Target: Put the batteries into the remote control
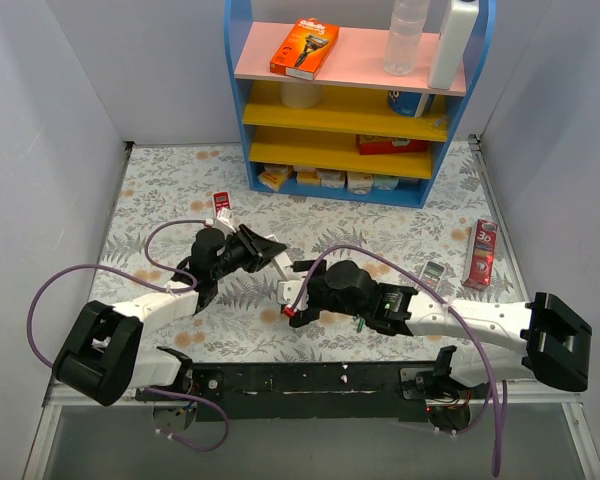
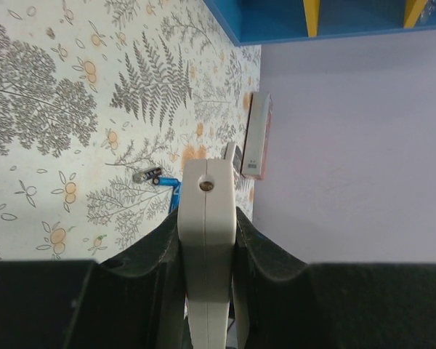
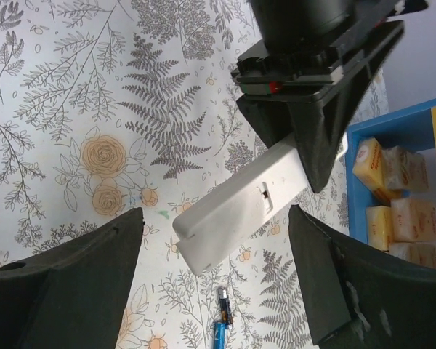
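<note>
Left fingers [image 2: 149,258] clamped on remote control [image 2: 207,247]; right fingers [image 3: 73,283] wide apart, near its free end.

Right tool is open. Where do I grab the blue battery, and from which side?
Take the blue battery at mid-barrel, coming straight down and closing across its round sides. It lies flat on the mat, and a dark battery sits at one end, so an end-to-end pinch looks blocked.
</note>
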